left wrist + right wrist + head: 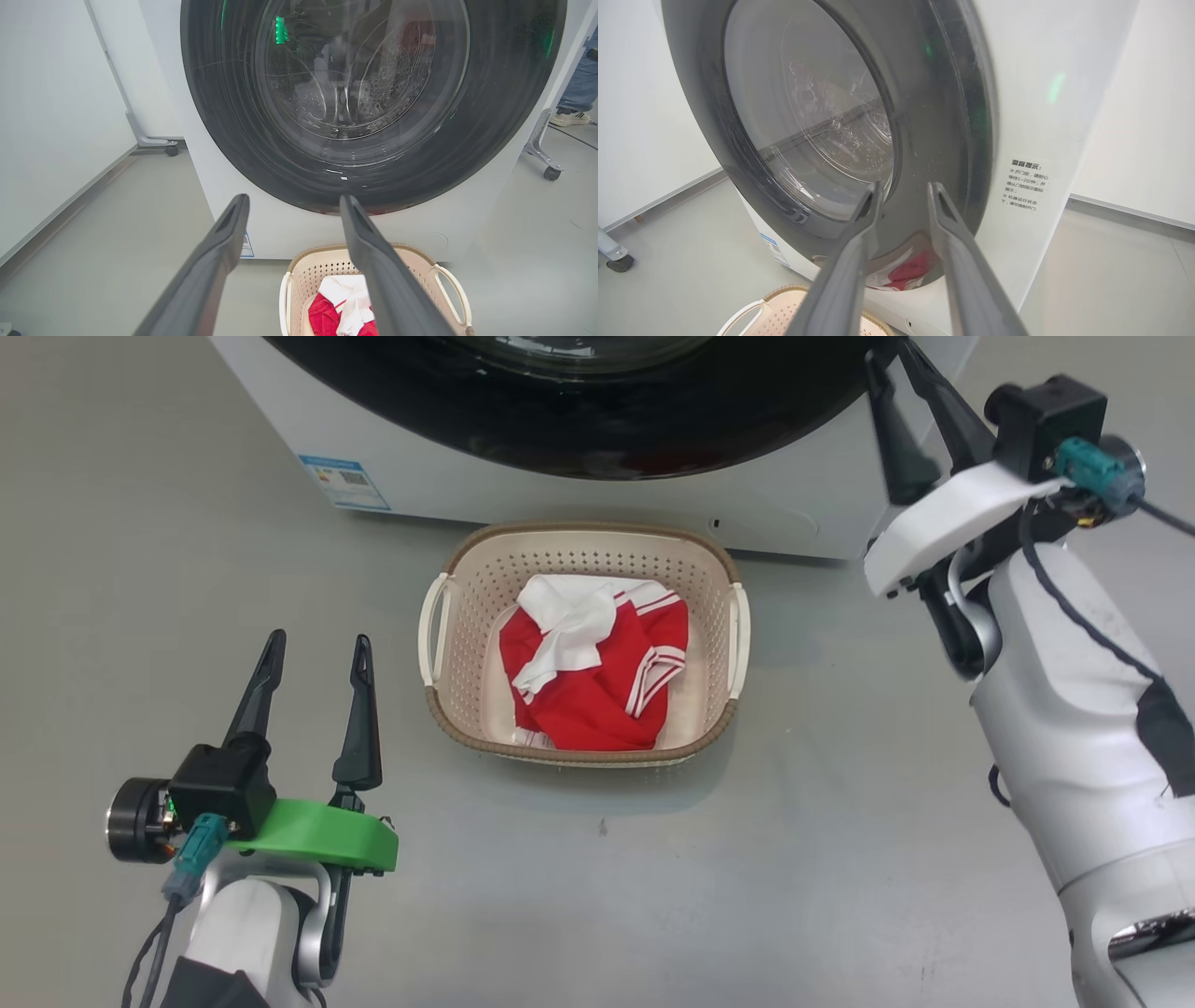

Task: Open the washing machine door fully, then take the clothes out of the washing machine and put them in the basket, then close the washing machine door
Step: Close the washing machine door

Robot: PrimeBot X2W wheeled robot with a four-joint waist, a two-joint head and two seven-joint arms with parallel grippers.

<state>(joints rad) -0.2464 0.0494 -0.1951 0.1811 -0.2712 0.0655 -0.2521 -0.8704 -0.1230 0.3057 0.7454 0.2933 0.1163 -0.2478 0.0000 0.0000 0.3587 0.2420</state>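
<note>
Red, white-striped clothes lay crumpled in the perforated cream basket, whose long axis ran along the washer front. Behind the basket, the glossy black door sat shut. Left of the basket, the left gripper was spread empty. The right gripper, by the door rim, was slightly parted and grasped nothing.

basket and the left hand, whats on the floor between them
Nothing. In the head view, bare grey floor runs from the open left hand to the basket.

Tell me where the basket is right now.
In the head view the basket sits on the floor at centre, directly before the washing machine, with the clothes inside it.
</note>
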